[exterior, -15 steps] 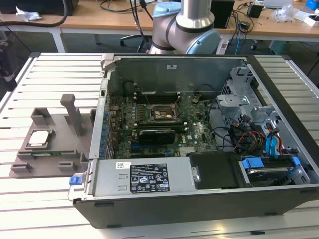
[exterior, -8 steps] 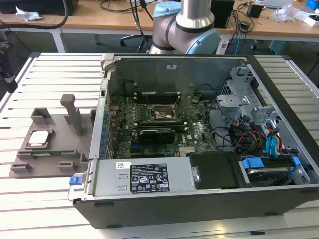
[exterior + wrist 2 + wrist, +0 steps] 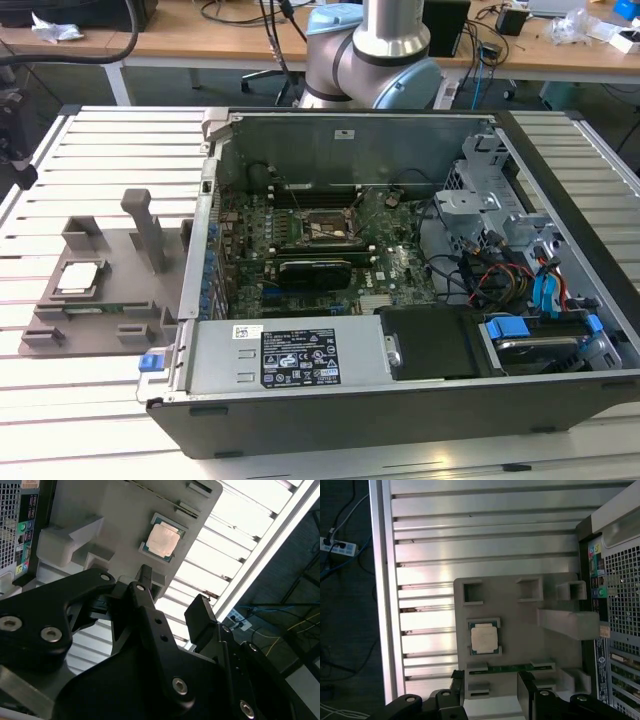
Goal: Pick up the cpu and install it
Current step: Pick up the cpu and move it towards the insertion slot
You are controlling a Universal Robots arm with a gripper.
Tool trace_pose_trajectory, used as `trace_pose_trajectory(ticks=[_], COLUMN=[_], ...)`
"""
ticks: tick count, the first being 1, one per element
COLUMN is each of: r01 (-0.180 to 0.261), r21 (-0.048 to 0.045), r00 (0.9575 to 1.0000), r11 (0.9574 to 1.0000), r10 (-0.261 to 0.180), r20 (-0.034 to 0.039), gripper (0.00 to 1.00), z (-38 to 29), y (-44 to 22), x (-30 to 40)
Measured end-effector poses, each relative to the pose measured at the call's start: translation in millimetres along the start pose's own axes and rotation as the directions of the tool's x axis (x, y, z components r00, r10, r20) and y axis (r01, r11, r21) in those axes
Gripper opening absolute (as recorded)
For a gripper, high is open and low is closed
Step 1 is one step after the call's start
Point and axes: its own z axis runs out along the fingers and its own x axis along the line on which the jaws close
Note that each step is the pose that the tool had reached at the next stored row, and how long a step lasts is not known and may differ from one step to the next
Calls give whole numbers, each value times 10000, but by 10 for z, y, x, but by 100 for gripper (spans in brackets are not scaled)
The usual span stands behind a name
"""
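Black fingers (image 3: 526,690) of my claw (image 3: 491,692) stand wide apart in the first wrist view, nothing between them, above the grey tray (image 3: 520,630). The cpu (image 3: 484,638) lies silver-side up in that tray's square recess, on the slatted surface (image 3: 495,530) beside the open computer case (image 3: 420,410).

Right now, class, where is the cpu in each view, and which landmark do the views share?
Exterior view: cpu sits on the grey tray, at the exterior view's left of the computer case.
Second wrist view: cpu on the tray, beyond the gripper.
First wrist view: cpu on the tray, near the gripper.
Shared landmark: the tray's upright peg.
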Motion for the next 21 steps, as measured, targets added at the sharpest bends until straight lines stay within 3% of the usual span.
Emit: trace_pose_trajectory(ticks=[21], r01=[0], r21=[0], r00=[10000], r11=[10000], r10=[0], r20=[0], gripper=[54], z=[109], y=[0], x=[3])
